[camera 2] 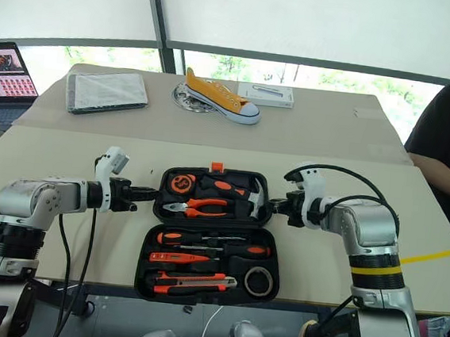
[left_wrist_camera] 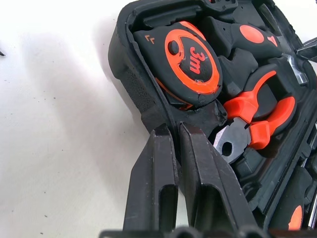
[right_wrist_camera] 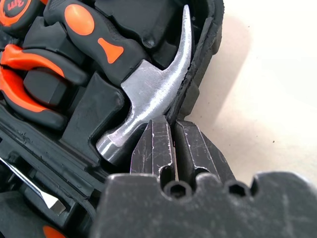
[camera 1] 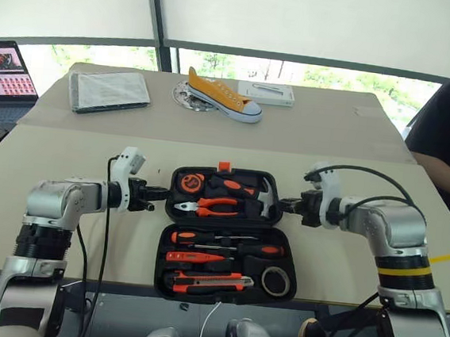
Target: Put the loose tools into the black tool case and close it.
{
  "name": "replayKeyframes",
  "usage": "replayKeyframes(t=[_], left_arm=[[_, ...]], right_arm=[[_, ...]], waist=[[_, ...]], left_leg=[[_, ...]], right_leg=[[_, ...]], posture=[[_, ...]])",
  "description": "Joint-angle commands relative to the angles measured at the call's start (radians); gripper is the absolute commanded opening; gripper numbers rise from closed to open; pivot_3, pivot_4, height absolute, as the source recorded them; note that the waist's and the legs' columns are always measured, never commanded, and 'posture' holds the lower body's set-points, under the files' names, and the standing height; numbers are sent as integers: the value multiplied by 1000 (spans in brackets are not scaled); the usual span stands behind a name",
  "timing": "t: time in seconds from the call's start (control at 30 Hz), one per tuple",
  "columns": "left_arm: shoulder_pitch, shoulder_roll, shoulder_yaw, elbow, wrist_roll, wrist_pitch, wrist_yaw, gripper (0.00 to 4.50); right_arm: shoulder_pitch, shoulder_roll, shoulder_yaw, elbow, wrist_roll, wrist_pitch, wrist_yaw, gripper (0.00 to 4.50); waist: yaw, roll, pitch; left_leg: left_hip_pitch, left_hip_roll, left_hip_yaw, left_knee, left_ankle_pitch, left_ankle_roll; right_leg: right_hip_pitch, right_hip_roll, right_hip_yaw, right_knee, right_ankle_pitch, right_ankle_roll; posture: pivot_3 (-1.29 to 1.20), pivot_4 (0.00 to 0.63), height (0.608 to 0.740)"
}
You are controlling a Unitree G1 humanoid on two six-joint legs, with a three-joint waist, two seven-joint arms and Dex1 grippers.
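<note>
Yellow sneaker (camera 1: 222,96) beyond tool case (camera 1: 174,211)

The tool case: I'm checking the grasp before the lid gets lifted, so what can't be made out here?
- Left gripper: its fingers cover the rim of the black tool case; pinch unconfirmed.
- Right gripper: the hammer hides that wall's inner face.
- Orange latch: too small in the eye views.

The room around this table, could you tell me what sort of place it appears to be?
Probably an office or lab set up for testing: a long cloth-covered table by big windows, a laptop at one edge, and odd props such as a yellow sneaker.
</note>
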Motion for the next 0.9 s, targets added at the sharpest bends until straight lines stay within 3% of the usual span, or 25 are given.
replayKeyframes(t=[0.03, 0.17, 0.33, 0.63, 0.83, 0.9], left_arm=[[-45, -43, 50, -25, -8, -144, 12, 75], [-99, -51, 71, 1, 52, -350, 33, 75], [-92, -35, 30, 2, 129, -555, 1, 75], [98, -46, -82, -26, 319, -884, 22, 75], [233, -32, -25, -137, 342, -967, 92, 75], [299, -15, 22, -233, 300, -913, 99, 726]], right_arm=[[-43, 35, -43, -32, -22, -156, -40, 0], [-75, 85, -92, -41, -53, -308, -108, 0], [-29, 71, -26, -66, -157, -538, -102, 0], [180, 45, 93, -11, -358, -907, -98, 0], [296, 18, 12, -77, -349, -1052, -93, 0], [336, -8, -39, -156, -278, -1014, -49, 780]], waist=[[0, 0, 0], [1, 0, 0], [-3, 0, 0], [-3, 1, -1], [1, 0, -2], [1, 0, -2]], left_leg=[[0, 0, 0, 0, 0, 0], [-5, 0, 0, 0, 2, -1], [-14, 0, 4, -2, 6, -3], [-17, 0, 7, -8, 6, -4], [-7, 2, 7, -8, 6, -4], [-3, 4, 4, -8, 6, -4]], right_leg=[[0, 0, 0, 0, 0, 0], [-5, 0, 0, 0, 3, -1], [-17, 2, -5, 0, 4, -4], [-18, 3, -16, -2, 2, -6], [-9, 1, -10, -4, 1, -5], [-2, 1, -3, -4, -3, 1]], posture=[[0, 150, 733], [0, 150, 733], [0, 150, 733], [0, 150, 733], [0, 150, 733], [0, 150, 733]])
